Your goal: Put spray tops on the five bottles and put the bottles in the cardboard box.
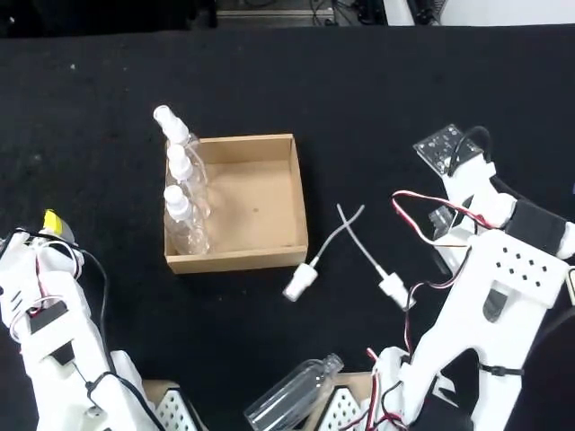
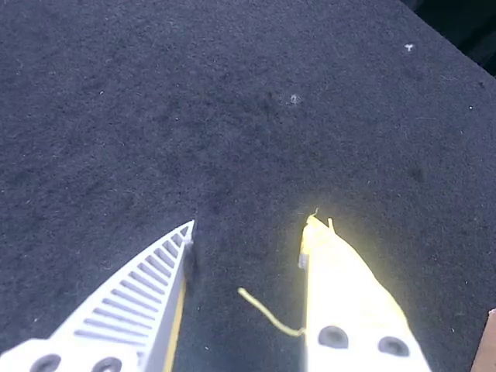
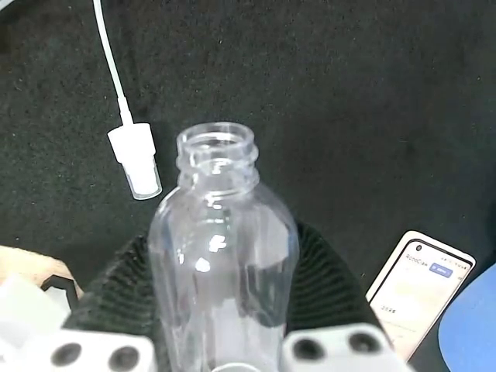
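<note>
Black counter (image 1: 108, 90): covered with a dark cloth; most of the things lay on it, between the two arms.
Cardboard box (image 1: 238, 259): stood open, a little toward the left arm's side of the middle; its floor was mostly bare.
Topped bottles (image 1: 184, 171): three clear bottles, each with a white spray top on, stood upright in one row inside the box, along the wall nearest to the left arm.
Loose spray tops (image 1: 301, 282): two white ones with long thin tubes lay on the counter outside the box. One was just beside the near corner of the box; the second (image 1: 393, 288) was closer to the right arm. Their tubes crossed each other.
Open bottle (image 3: 219, 217): clear, with no top and the neck open. In the high view it lay tilted near the front edge of the counter, with the neck toward the loose spray tops.
Right claw (image 3: 221, 267): closed on a second open bottle, one dark ribbed pad on each side of its body.
Left claw (image 2: 252, 225): spread apart and holding nothing, with one white ribbed finger and one yellow finger over bare cloth, apart from the box.
Phone (image 3: 418, 283): lay flat on the counter beside the right claw, screen up.
</note>
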Tool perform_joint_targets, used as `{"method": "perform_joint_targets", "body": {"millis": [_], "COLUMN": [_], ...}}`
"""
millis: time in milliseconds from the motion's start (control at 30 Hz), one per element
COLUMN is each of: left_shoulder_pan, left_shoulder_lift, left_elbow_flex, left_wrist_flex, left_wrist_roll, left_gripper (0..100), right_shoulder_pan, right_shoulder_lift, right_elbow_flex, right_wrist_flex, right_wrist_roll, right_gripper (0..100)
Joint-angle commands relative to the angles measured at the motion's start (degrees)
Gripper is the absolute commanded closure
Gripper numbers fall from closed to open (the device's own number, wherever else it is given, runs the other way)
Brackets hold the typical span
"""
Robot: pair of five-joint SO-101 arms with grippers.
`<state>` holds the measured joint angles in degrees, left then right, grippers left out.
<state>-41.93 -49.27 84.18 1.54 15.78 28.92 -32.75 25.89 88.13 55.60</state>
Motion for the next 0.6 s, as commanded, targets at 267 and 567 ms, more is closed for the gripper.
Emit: {"method": "perform_joint_targets", "body": {"millis": [267, 567], "left_shoulder_pan": [-2.2, 1.3], "left_shoulder_lift": [-0.9, -0.9], "left_elbow_flex": [-14.3, -46.0], "left_wrist_flex": [14.9, 41.1], "left_wrist_roll": [0.0, -9.4], "left_gripper": [80, 80], "right_shoulder_pan": [-0.5, 3.9], "right_shoulder_lift": [-3.2, -3.2], "right_elbow_flex": [-0.7, -0.7], "right_wrist_flex": [-1.1, -1.1], "right_wrist_roll": [-4.4, -4.3], "right_gripper": [98.8, 98.8]}}
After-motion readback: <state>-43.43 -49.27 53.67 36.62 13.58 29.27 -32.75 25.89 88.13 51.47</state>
